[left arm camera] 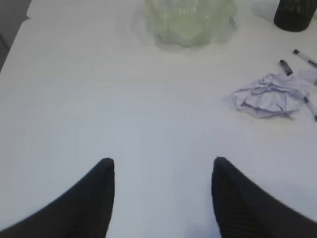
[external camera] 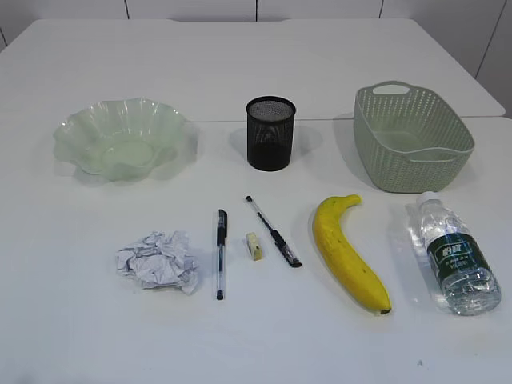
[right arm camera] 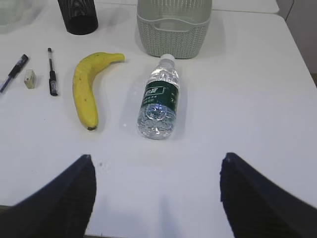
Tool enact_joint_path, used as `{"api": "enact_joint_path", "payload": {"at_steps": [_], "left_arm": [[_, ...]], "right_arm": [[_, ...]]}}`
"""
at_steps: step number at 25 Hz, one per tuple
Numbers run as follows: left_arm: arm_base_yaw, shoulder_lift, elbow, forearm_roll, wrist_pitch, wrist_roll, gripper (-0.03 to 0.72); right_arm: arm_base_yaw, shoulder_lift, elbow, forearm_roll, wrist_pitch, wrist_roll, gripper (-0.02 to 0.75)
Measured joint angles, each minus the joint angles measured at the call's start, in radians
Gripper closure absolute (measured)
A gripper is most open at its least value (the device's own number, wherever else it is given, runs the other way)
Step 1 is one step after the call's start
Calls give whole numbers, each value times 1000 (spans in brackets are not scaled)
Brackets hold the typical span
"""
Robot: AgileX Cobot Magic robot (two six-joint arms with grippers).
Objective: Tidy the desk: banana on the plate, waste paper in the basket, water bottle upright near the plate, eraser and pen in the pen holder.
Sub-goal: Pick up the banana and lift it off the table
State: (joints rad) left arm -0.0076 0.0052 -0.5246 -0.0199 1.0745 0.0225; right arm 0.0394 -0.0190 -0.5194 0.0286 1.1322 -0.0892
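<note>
Black left gripper spread wide, holding nothing; right gripper likewise, above table.

Yellow banana lying flat, water bottle on its side beside it. Crumpled paper, two pens, small eraser between them. Plate, mesh pen holder, basket behind, all empty.

The water bottle wears a dark green label whose white print is too small to read
</note>
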Motion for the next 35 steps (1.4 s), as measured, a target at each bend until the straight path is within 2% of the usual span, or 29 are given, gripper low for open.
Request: {"api": "enact_joint_path", "payload": {"at_steps": [13,22,27,35], "left_arm": [[0,93,-20,-26,-33,0,257],[0,260,-20,-37,-19,0,257],[0,287,-20,-37,-19,-8,257],[0,391,-133,-37,-11,-22,264]], "right_arm": [[2,286,-96,56,-16,5,153],[2,553,-184,266,-45,10,153],[2,694,-260,294,-103,11,153],[2,922,-383,320,-127,12,153]]}}
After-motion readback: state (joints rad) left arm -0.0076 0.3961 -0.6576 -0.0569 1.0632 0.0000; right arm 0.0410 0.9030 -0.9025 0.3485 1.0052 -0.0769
